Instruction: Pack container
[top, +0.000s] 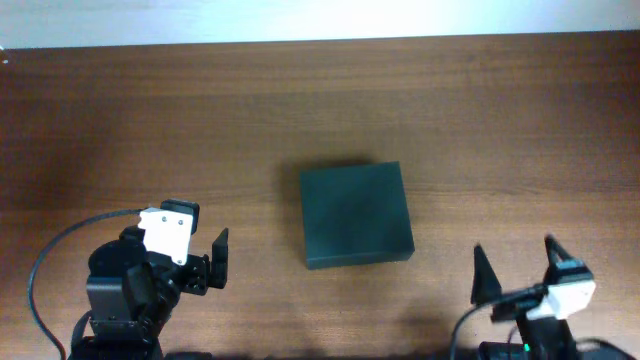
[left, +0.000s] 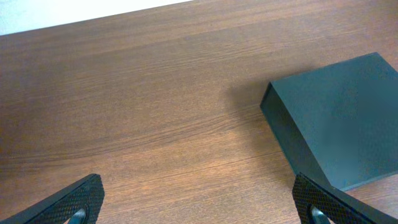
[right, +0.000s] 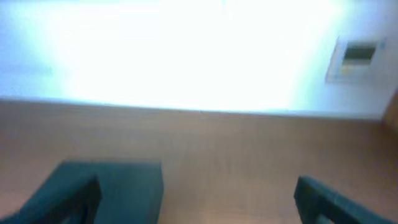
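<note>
While both arms sit at the near edge of the desk (top: 150, 120), neither is holding anything. The left hand (left: 196, 190) is spread wide at the near left, and the right hand (top: 518, 265) is spread too at the near right. Farther in, roughly mid-desk between them, the dark green box (top: 356, 215) lies flat, lid shut.

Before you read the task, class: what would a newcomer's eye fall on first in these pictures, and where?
The dark green container lies flat, apparently closed, in the middle of the brown wooden table. To either side of it, nearer the front edge, the left gripper and the right gripper stand open and empty, neither touching it.
</note>
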